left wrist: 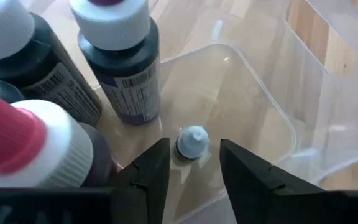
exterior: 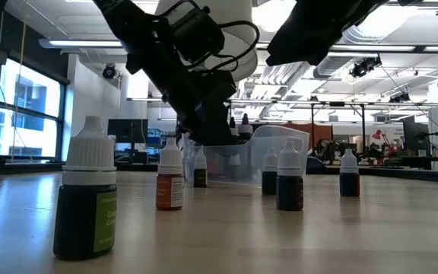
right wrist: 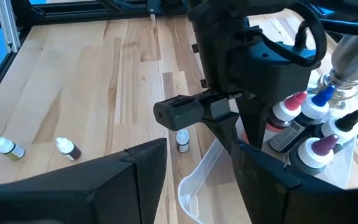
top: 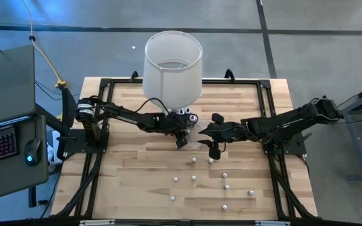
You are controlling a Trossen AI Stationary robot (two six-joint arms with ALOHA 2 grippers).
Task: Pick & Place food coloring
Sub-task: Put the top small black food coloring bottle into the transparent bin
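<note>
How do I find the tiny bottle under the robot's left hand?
Find the big white lampshade at the table's back; just in front, the open left hand hangs over a clear tub. The tiny bottle stands right under its fingers: pale plain cap, far smaller than the tall red- and purple-tipped bottles beside it.

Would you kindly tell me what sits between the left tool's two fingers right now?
In the left wrist view, a small white-capped bottle stands in the clear tub, between the open left tool's fingers.
</note>
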